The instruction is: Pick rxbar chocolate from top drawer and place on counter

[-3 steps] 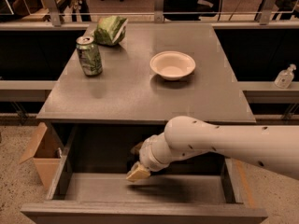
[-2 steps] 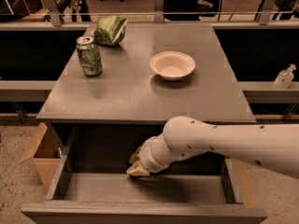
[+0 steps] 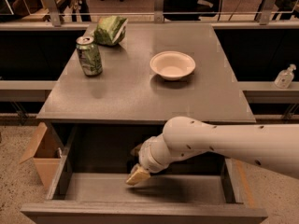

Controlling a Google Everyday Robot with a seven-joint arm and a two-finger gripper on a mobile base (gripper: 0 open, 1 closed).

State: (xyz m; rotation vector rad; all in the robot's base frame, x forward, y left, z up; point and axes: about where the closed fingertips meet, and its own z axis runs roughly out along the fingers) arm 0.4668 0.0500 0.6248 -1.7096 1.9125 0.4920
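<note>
The top drawer (image 3: 187, 191) is pulled open below the counter (image 3: 140, 94). Its grey floor shows to the left of and in front of my arm. My gripper (image 3: 136, 165) is down inside the drawer at its left-middle, near the back, with its tan tip just above the floor. The white arm reaches in from the right and covers that part of the drawer. The rxbar chocolate is hidden; no black bar shows in the drawer or on the counter.
On the counter stand a green can (image 3: 89, 56) at the left, a green snack bag (image 3: 111, 30) at the back left and a white bowl (image 3: 172, 65) in the middle. A tan cardboard box (image 3: 41, 157) sits on the floor to the left of the drawer. A small bottle (image 3: 284, 76) stands on the right ledge.
The gripper has barely shifted inside the drawer, staying at the same spot near the back. Nothing on the counter has moved.
</note>
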